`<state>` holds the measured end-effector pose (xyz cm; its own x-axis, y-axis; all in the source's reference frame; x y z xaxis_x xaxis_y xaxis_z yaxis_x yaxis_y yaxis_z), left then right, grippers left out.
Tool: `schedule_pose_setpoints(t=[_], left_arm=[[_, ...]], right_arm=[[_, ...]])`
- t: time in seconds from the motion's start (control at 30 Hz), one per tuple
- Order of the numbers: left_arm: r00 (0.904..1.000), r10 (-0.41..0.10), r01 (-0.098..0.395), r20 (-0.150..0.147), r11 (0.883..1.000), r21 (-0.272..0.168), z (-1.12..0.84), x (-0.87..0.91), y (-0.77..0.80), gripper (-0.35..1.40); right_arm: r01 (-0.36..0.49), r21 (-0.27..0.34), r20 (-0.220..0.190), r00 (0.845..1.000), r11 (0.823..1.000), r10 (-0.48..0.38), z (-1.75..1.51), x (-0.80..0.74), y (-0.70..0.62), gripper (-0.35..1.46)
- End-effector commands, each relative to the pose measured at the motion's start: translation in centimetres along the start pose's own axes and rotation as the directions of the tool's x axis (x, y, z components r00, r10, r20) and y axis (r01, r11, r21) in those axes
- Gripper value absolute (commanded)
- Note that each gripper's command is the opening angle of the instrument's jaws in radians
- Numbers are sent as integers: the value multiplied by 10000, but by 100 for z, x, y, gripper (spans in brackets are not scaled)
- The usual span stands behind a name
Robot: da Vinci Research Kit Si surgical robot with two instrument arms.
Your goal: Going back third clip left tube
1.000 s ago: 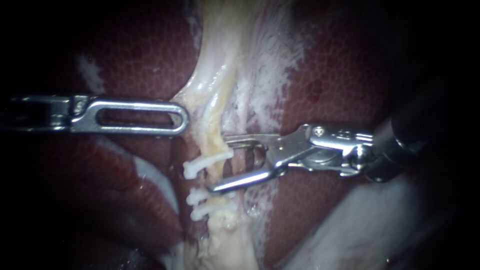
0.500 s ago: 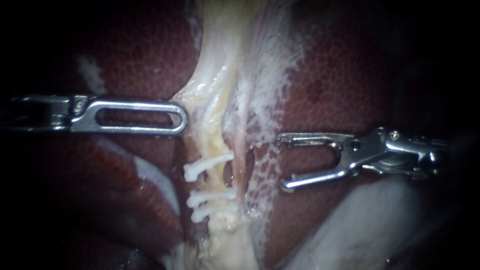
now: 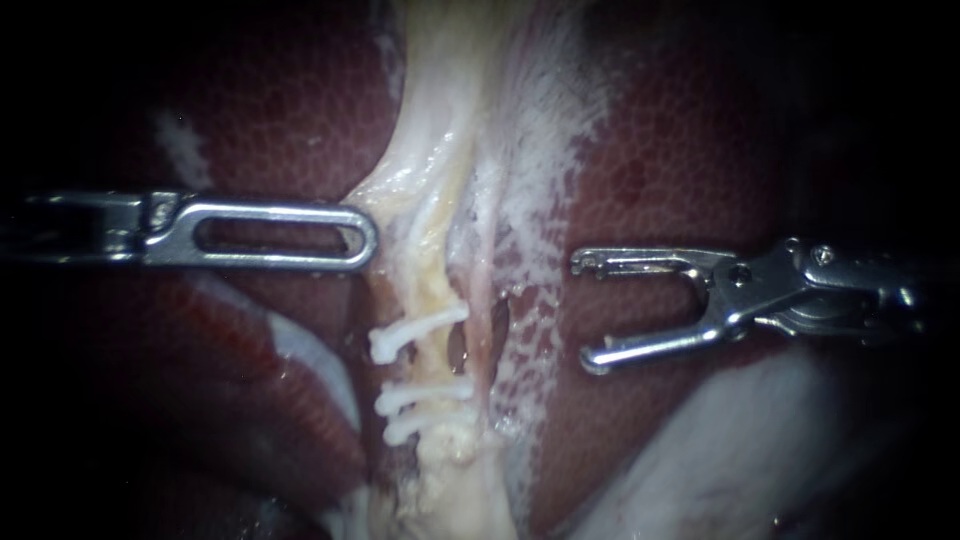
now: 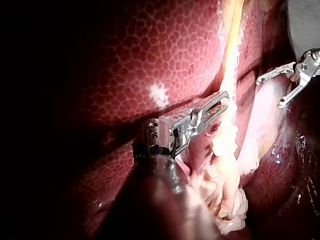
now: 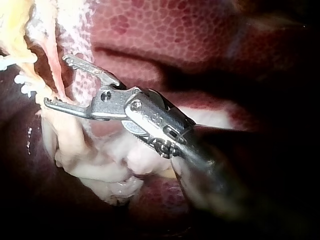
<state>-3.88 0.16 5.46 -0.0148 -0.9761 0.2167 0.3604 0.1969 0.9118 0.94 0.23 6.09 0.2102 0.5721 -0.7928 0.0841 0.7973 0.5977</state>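
The left tube (image 3: 432,290), pale against the liver (image 3: 280,120), carries three white clips (image 3: 420,392) across its near stretch. Well right of them sits the right instrument (image 3: 586,312), pincer apart and empty, so the retreat looks nearly done; the next move need only draw it farther right without brushing tissue. On the left instrument (image 3: 362,236) the pincer lies together, its tip touching the tube's left edge.

The left instrument (image 3: 362,236) and the right instrument (image 3: 585,311) are bright, polished metal with hard glints. The clips (image 3: 420,325) look like matt white plastic. The liver (image 3: 690,150) is wet, glossy and finely mottled. The tube (image 3: 435,285) is pale, fibrous and moist.
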Motion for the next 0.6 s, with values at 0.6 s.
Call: schedule_pose_setpoints(t=[0.6], left_arm=[[10000,3,-3,-20,9999,-105,44,11,25,-35]], right_arm=[[7,-8,2,10000,10000,-7,1,-1,-2,60]])
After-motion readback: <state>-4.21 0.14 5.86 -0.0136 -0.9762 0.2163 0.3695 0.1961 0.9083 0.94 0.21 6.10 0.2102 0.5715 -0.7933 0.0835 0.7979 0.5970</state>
